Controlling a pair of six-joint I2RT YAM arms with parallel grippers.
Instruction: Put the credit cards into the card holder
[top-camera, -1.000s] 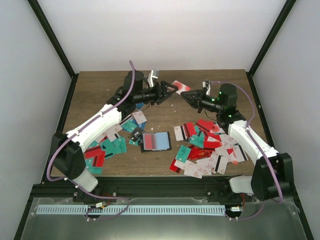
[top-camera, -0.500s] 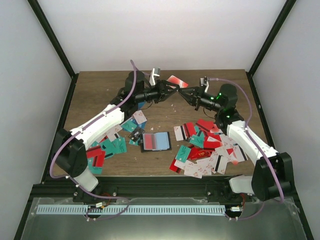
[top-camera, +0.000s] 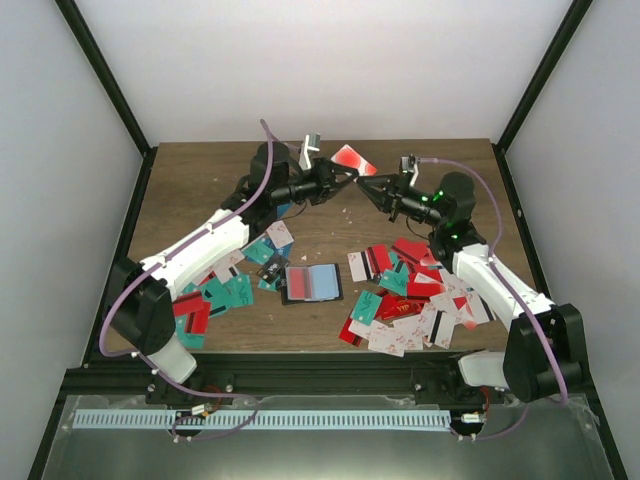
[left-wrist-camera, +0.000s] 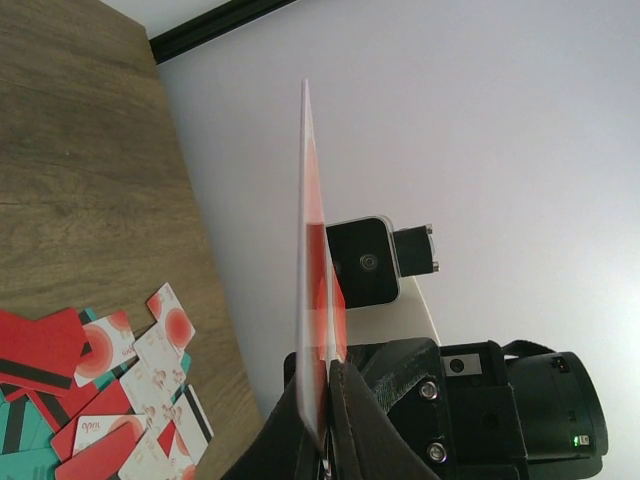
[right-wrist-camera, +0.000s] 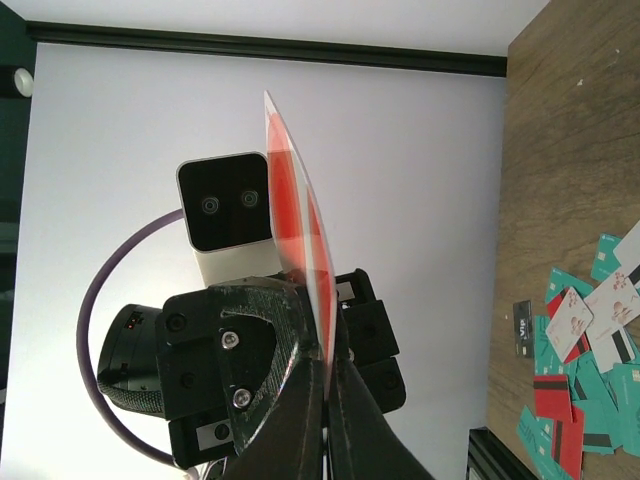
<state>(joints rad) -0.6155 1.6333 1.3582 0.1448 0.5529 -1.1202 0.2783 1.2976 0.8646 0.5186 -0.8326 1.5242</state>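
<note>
Left pincer | clenched on thin, flat red-white card | right pincer | clenched, same card

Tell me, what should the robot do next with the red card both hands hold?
Probably open the right gripper. It and the left gripper both pinch the same red card in the air, and the left only just closed, so it can carry the card to the open card holder.
</note>
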